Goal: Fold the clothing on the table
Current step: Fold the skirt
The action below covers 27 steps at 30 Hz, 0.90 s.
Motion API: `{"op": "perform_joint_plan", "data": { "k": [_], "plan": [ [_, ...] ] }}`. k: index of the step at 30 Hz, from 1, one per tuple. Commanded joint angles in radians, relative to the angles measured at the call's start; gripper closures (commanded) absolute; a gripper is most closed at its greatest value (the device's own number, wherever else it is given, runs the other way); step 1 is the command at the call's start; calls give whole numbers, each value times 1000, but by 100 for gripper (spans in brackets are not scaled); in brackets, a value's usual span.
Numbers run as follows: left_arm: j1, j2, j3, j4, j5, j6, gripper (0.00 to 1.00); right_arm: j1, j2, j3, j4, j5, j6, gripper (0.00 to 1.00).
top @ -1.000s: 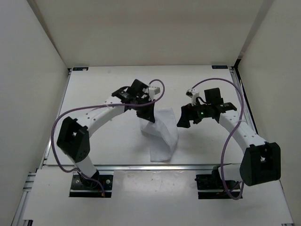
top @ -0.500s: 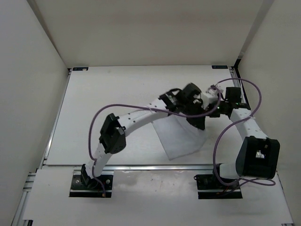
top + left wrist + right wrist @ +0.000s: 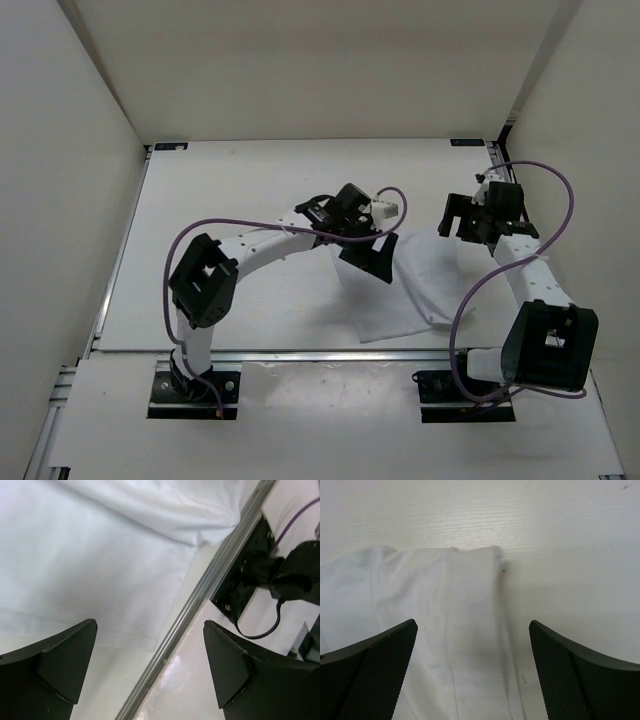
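Two black fingers (image 3: 55,665) of the left gripper (image 3: 150,655) stand wide apart with nothing between them, and below the gap we see the near edge of the clothing (image 3: 100,555) and the metal rail (image 3: 200,590) beside it. On the other side, the right gripper (image 3: 472,655) is just as widely spread and holds nothing; between its pads lies a narrow doubled strip of the white fabric, its far end resting on the bare table (image 3: 570,555)

From above, the cloth lies right of the table's middle and toward the near rail, spread unevenly between the two arms. The left gripper hangs over its left part, the right gripper over its far right corner. One near corner reaches almost to the rail, and a soft ridge runs across the fabric, so we judge it only partly folded and not yet squared

We expect the piece to be very light, thin and limp. It will sag from any single pinch, drag along the matte surface, and take a crease wherever it is laid. A shallow pinch could well catch only the top layer. We would take it at two corners or along one free edge, one gripper at each end, pinching low against the table so that both layers come up together
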Motion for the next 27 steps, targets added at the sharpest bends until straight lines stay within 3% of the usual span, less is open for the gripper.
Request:
{"op": "perform_joint_plan", "data": {
  "k": [1,5,9,15,16,18,19,27],
  "plan": [
    [1,-88,-70,86,-22,-17,2,-20,-22,23,95,-29,-66,3],
    [15,-62,-151,153,7,-52,1,-11,5,12,72,-149,-171,2],
    [6,24,-115,161,38,-71,1,1,33,10,11,-230,-247,1],
    [82,148,-4,-62,-51,-131,5,7,54,30,-54,-322,-301,4],
    [99,157,5,-75,-72,-138,17,4,56,33,-49,-321,-294,5],
    [119,141,8,-93,-118,-145,50,-5,62,35,-32,-330,-274,5],
    [139,139,8,-97,-155,-157,99,-9,62,40,-22,-323,-271,6],
    [185,222,94,-277,-276,-132,100,-36,82,56,15,-319,-257,6]
  ]
}}
